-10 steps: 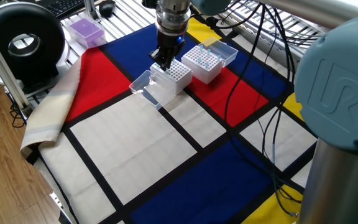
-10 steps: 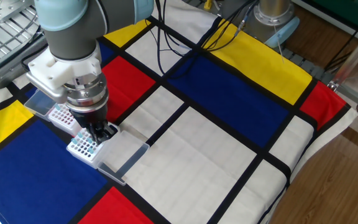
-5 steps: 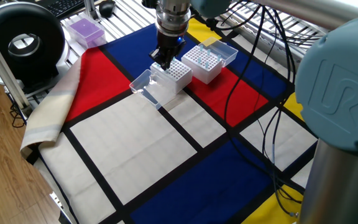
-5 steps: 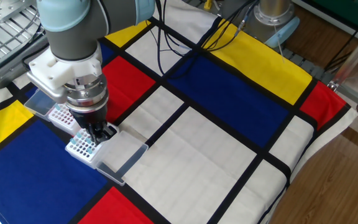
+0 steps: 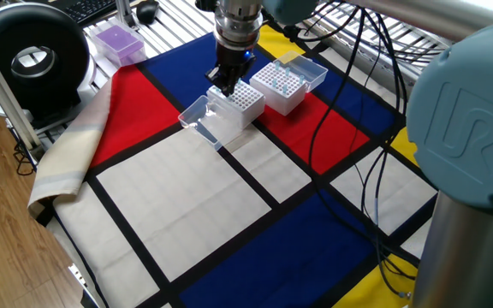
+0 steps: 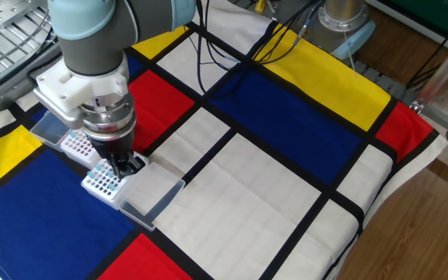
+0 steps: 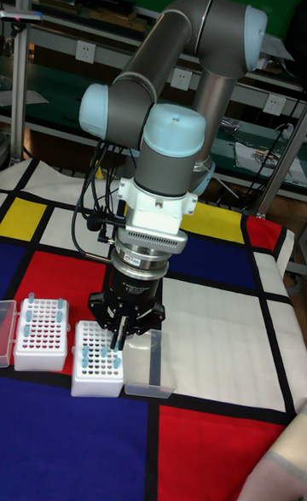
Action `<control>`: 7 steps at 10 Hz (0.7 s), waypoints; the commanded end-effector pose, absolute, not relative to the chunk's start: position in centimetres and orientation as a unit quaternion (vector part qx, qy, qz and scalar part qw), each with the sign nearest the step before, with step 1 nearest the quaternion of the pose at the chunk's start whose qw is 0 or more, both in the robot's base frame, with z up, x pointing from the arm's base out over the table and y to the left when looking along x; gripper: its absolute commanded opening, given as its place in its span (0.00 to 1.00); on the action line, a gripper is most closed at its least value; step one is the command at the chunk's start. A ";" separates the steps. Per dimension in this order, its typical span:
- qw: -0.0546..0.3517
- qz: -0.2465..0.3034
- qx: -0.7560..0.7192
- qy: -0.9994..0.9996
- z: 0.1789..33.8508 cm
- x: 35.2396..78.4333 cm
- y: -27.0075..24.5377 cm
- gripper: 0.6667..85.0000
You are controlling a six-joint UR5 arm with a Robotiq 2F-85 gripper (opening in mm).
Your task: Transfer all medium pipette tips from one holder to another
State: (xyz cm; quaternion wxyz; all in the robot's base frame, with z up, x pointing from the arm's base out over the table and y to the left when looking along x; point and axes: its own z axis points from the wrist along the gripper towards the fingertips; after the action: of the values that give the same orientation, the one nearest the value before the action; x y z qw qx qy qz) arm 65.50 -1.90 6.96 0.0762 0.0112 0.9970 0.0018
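Note:
Two white racks stand side by side on the checked cloth, each with its clear lid swung open. The rack (image 7: 96, 370) under my gripper (image 7: 117, 336) holds a few pale blue medium pipette tips (image 7: 102, 353). The other rack (image 7: 38, 323) holds several. My gripper (image 5: 223, 85) points straight down over the near rack (image 5: 236, 104), fingertips almost at its holes. The fingers are pinched together, and a thin tip seems held between them. In the other fixed view the gripper (image 6: 120, 171) hides part of this rack (image 6: 103, 185).
The near rack's clear lid (image 6: 152, 194) lies flat on the cloth beside it. A purple box (image 5: 116, 41) and a black round device (image 5: 32, 56) sit at the far left. Cables (image 5: 366, 171) trail across the cloth. A grey robot column (image 5: 469, 128) fills the right side.

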 end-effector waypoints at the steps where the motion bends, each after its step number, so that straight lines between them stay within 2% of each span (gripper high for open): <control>1: 0.074 0.004 0.021 0.997 8.0 65.5 -2.0 0.09; 7: 0.054 0.006 0.025 0.998 11.8 65.0 -2.6 0.08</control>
State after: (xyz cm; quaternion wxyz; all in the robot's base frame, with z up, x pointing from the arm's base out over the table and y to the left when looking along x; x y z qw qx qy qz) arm 65.17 -2.41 10.18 0.0597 0.0207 0.9980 -0.0007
